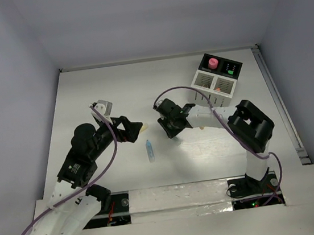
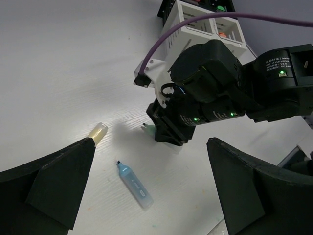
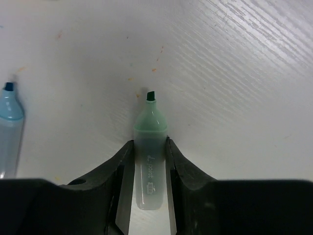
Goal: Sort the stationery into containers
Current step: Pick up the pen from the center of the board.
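Observation:
My right gripper (image 3: 149,143) is shut on a pastel green pen (image 3: 150,122), which lies low on the white table with its dark tip pointing away. In the top view that gripper (image 1: 170,128) is at mid-table. A pastel blue pen (image 1: 149,151) lies loose just left of it, also in the left wrist view (image 2: 133,184). A pale yellow pen (image 2: 98,132) lies by my left gripper's fingertip (image 2: 73,161). My left gripper (image 1: 138,126) stands open and holds nothing. The containers, a white slatted box (image 1: 214,83) joined to a black box (image 1: 222,63), stand at the back right.
A pink-capped bottle (image 1: 213,63) stands in the black box, with green caps beside it. An orange item shows in the white box. The right arm's purple cable (image 2: 234,17) arches over the table in front of the boxes. A metal rail (image 1: 278,102) runs along the right edge.

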Motion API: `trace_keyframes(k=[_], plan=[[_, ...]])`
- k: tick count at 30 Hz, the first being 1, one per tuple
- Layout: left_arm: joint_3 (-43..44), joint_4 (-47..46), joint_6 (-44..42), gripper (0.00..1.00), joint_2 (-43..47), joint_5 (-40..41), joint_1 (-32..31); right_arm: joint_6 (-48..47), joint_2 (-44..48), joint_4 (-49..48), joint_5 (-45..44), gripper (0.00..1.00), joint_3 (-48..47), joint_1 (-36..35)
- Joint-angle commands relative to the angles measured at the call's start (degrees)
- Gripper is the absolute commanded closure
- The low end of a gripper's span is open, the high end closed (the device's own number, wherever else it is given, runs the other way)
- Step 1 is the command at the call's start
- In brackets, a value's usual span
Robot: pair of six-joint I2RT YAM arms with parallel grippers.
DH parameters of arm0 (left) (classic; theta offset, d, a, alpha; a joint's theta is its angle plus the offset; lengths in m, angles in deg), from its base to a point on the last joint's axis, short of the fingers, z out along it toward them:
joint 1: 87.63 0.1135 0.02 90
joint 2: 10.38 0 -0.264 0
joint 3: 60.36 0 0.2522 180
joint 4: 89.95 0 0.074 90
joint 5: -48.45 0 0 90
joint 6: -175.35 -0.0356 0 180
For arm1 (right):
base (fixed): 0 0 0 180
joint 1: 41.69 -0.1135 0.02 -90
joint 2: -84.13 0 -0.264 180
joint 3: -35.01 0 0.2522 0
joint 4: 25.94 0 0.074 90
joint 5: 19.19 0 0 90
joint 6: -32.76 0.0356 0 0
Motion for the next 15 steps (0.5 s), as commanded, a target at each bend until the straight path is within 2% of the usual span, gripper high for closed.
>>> trace_keyframes(k=[1, 4, 8, 15], plan=[[-0.2, -5.4, 2.0, 0.01, 0.6, -5.1, 0.4, 6.6, 6.7, -5.7, -3.0, 0.89, 0.7, -0.5], [-0.8, -7.1, 3.5, 0.01, 0.9, -7.9, 0.4, 11.4, 13.3, -11.1, -4.1, 0.93, 1.7, -0.5], [-0.9, -7.8, 4.3, 0.15, -0.9, -8.4, 0.4, 17.0, 19.7, -21.6, -3.2, 0.91, 3.6, -1.1], [-0.7, -6.7, 3.9, 0.34, -4.3, -7.1, 0.4, 22.4, 23.3, -33.5, -9.8, 0.89, 5.2, -5.6]])
